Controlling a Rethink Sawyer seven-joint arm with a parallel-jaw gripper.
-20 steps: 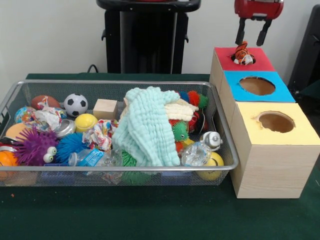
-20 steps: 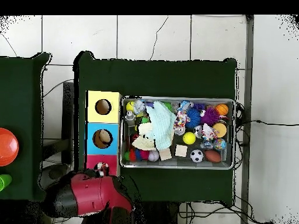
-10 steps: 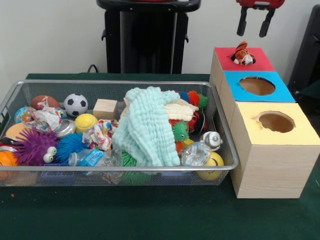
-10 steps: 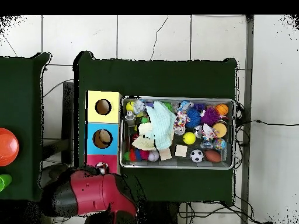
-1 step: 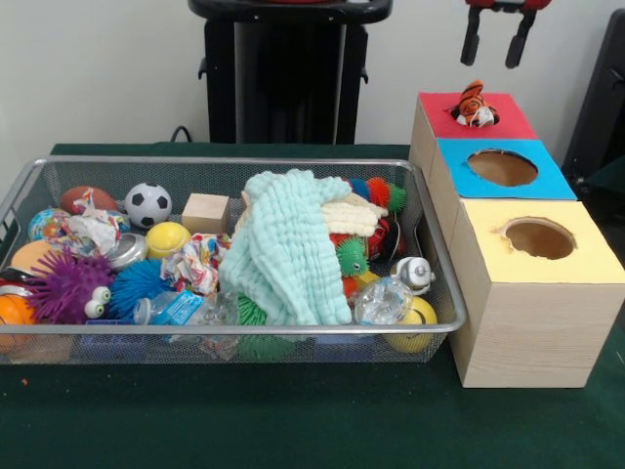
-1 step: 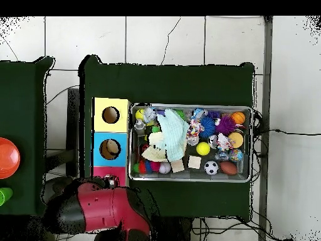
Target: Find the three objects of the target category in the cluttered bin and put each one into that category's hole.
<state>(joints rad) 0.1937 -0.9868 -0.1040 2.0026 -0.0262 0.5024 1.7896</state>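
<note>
Front view first, and the small orange-and-black striped plush tiger [image 5: 475, 106] sits in the round hole of the red-topped wooden box [image 5: 513, 119], its head poking up above the rim, so it looks lodged rather than dropped clean through. That reads as one target toy delivered, or very nearly; whether any others already lie inside the red box cannot be seen. The blue-topped box [image 5: 547, 174] and the yellow-topped box [image 5: 586, 256] nearer the camera show open holes, and looking straight down there seems to be something pale inside the blue one. Left of the boxes, the wire mesh bin [image 5: 244, 163] is packed: a mint-green waffle cloth [image 5: 283, 249] draped over the middle, a black-and-white mini football [image 5: 147, 204], a plain wooden cube [image 5: 205, 213], a purple spiky ball with googly eyes [image 5: 68, 286], a yellow ball [image 5: 167, 237]. No other plush animal shows on the surface, so I'd judge digging under that cloth comes next. Up top, the gripper [image 5: 496, 39] hangs high above the red box, its two black fingers spread apart and carrying nothing, pointing straight down. From overhead the red arm [image 6: 100, 210] lies over the red box's end of the table
</note>
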